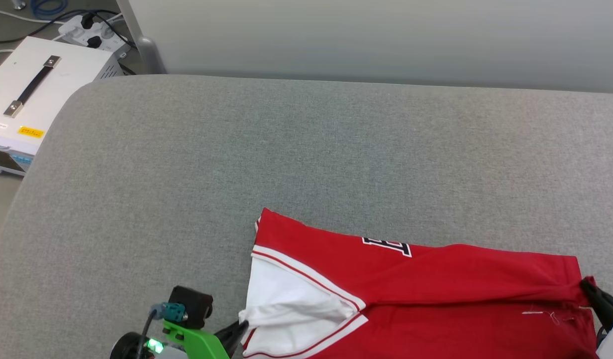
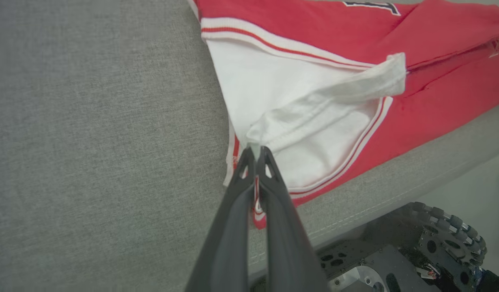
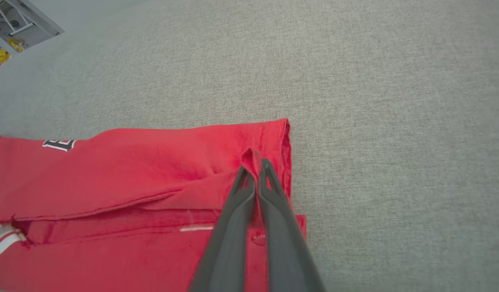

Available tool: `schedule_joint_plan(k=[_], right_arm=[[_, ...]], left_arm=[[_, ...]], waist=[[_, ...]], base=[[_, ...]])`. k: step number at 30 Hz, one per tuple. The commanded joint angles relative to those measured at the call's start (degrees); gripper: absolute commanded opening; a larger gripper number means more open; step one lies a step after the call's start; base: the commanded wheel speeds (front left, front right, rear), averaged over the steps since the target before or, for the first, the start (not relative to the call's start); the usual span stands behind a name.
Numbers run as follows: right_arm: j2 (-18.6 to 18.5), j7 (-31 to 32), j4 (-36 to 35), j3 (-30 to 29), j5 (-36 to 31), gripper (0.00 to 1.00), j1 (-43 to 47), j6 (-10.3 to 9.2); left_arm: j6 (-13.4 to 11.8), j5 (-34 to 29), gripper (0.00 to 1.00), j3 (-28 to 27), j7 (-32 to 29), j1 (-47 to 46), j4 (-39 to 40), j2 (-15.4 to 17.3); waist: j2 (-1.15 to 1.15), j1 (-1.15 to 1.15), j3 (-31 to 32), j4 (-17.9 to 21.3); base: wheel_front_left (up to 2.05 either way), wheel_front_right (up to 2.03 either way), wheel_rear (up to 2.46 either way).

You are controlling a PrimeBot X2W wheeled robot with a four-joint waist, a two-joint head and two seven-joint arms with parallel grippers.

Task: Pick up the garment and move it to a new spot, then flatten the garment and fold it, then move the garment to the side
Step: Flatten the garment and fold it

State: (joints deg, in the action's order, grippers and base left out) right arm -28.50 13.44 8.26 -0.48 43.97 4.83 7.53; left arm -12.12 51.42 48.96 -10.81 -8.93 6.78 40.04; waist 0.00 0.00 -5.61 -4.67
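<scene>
Presently, a red short-sleeved T-shirt with white sleeves (image 1: 436,289) is seen lying partly folded at the near right of the grey fabric-covered surface (image 1: 286,149). Its white sleeve edge is pinched by the left gripper (image 2: 256,151), and its red hem is pinched by the right gripper (image 3: 255,164), both closed tight on cloth.

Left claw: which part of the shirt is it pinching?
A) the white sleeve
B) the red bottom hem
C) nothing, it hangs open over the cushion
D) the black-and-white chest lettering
A: in the left wrist view the left claw is shut on a bunched fold of the white sleeve of the shirt, beside the striped trim.
</scene>
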Motion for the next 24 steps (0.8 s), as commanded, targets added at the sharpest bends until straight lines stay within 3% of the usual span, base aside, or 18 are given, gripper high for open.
schedule_joint_plan(k=[1, 9, 10, 11, 12, 18, 24], right_arm=[[-0.71, 0.33, -0.38, 0.49, 0.07, 0.00, 0.90, -0.04], [-3.24, 0.57, -0.11, 4.10, -1.47, 0.00, 2.42, -0.04], [-3.52, 0.72, 0.30, 4.58, -1.81, 0.43, 2.57, -0.04], [-3.42, 1.38, 1.03, 4.73, -1.61, 1.00, 2.81, -0.04], [-3.53, 2.00, 1.33, 5.25, -1.72, 1.00, 3.00, -0.04], [-3.10, 1.65, -0.79, 4.62, -0.60, 1.00, 3.06, -0.04], [-2.80, 3.76, -6.45, 1.39, -0.18, 1.00, 3.52, -0.04]], left_arm=[[0.02, -0.27, 0.00, 0.29, -0.06, 0.83, -0.73, -0.33], [1.66, -2.07, 0.00, 2.77, 0.15, -0.13, -6.48, -2.48], [1.83, -2.30, 0.12, 3.18, -0.04, -0.28, -7.23, -2.80], [1.81, -2.47, 0.50, 3.49, -0.22, -0.36, -7.80, -3.09], [1.74, -2.43, 1.00, 3.77, -0.45, -0.36, -8.40, -3.57], [1.51, -2.35, 1.00, 3.51, 2.06, 0.03, -9.22, -5.63], [0.48, -3.51, 1.00, 1.45, 6.25, -0.38, -7.78, -5.08]], waist=[[0.00, 0.00, -0.20, 0.08], [0.00, 0.00, -0.64, 0.28], [0.00, 0.00, -0.60, 0.29], [0.00, 0.00, -0.51, 0.27], [0.00, 0.00, -0.36, 0.24], [0.00, 0.00, 0.74, 0.31], [0.00, 0.00, 1.96, 0.05]], base=[[0.00, 0.00, 0.00], [0.00, 0.00, 0.00], [0.00, 0.00, 0.00], [0.00, 0.00, 0.00], [0.00, 0.00, 0.00], [0.00, 0.00, 0.00], [0.00, 0.00, 0.00]])
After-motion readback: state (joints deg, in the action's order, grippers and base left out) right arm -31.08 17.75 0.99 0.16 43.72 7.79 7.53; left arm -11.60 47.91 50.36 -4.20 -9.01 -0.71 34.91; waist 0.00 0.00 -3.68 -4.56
